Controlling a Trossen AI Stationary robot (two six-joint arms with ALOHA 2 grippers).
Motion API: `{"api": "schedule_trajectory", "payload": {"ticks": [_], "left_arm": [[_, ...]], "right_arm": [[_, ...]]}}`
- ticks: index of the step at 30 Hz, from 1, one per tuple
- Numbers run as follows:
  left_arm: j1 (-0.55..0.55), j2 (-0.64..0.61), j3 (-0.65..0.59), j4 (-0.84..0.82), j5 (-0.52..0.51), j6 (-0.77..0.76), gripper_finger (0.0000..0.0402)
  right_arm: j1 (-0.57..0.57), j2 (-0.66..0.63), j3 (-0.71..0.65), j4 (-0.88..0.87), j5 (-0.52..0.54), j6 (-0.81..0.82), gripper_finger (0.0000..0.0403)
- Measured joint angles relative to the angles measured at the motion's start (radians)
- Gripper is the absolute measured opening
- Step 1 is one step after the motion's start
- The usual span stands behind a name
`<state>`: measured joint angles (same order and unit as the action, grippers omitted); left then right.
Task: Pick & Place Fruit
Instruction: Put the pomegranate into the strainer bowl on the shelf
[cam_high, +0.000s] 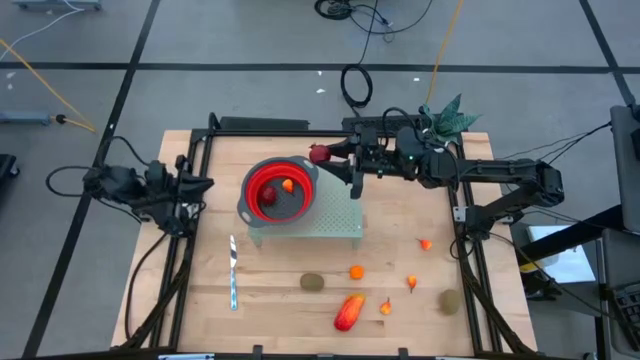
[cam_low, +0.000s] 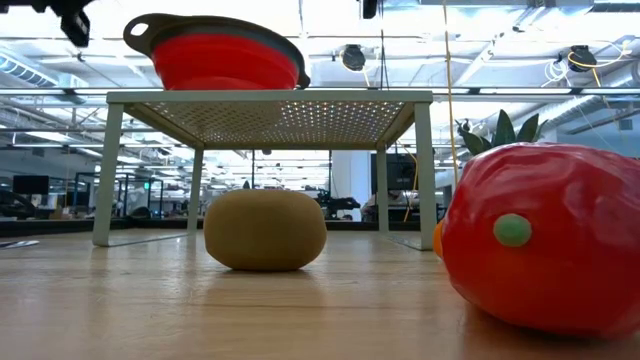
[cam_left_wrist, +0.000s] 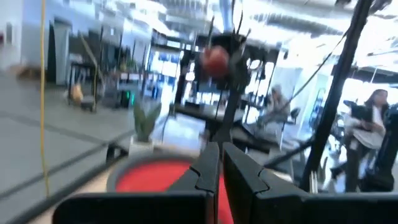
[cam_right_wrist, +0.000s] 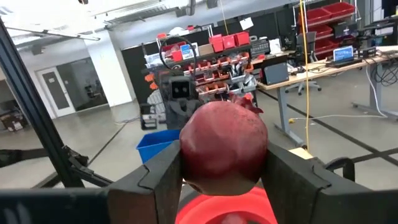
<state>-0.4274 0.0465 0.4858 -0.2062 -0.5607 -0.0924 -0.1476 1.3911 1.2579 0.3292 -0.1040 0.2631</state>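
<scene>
Most of the fruit lay loose on the wooden table (cam_high: 200, 300) in front of the white perforated stand (cam_high: 335, 222). A slim silver knife (cam_high: 233, 272) lay off toward the left arm's side, clear of everything. Along the front were a brown-green oval (cam_high: 313, 282), a small orange piece (cam_high: 356, 271), a larger red-orange piece (cam_high: 348, 312) with a tiny orange bit (cam_high: 386, 306) just beside it, another tiny one (cam_high: 412, 283), a second brown-green oval (cam_high: 449, 299) near the right frame post, and one more orange scrap (cam_high: 426, 243) farther back. From table height the red-orange piece bulked large at the right and one oval sat between the stand's legs.

The red bowl (cam_high: 280, 189) with its grey rim sat on top of the stand, overhanging its left end. Inside it I could make out a dark-red round fruit (cam_high: 269, 196) and a small orange piece (cam_high: 288, 184).

The right gripper (cam_high: 330, 155) hung at the bowl's far right rim, its two fingers (cam_right_wrist: 161, 177) spread partway and clamped on either side of a dark-red round fruit (cam_right_wrist: 224, 149), held in the air just outside the bowl. Nothing stood between that fruit and the bowl. The left gripper (cam_left_wrist: 221, 165) was moving at the table's left edge, its fingers pressed together with nothing in them.
</scene>
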Motion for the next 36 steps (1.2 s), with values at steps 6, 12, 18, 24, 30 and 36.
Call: {"api": "schedule_trajectory", "payload": {"ticks": [6, 12, 18, 24, 30, 36], "left_arm": [[0.0, 0.175, 0.0, 0.289, 0.012, 0.15, 0.0019], [0.001, 0.35, 0.0, 0.536, 0.002, 0.169, 0.002], [0.001, 0.464, 0.0, 0.716, 0.002, 0.141, 0.0036], [0.002, 0.545, 0.0, 0.819, 0.001, 0.052, 0.0096], [0.002, 0.627, 0.014, 0.896, 0.004, -0.041, 0.0162], [0.002, 0.732, 0.117, 0.88, 0.01, -0.086, 0.021]], "right_arm": [[0.007, 0.0, 0.0, 0.002, 0.002, -0.059, 0.0184], [0.006, 0.0, 0.0, 0.002, 0.003, -0.101, 0.0184], [0.006, 0.0, 0.0, 0.002, 0.001, -0.155, 0.0185], [0.015, 0.0, 0.0, 0.001, 0.0, -0.21, 0.0185], [0.045, 0.0, 0.0, 0.001, -0.001, -0.341, 0.0185], [0.077, 0.0, 0.0, -0.001, -0.001, -0.488, 0.0185]]}}
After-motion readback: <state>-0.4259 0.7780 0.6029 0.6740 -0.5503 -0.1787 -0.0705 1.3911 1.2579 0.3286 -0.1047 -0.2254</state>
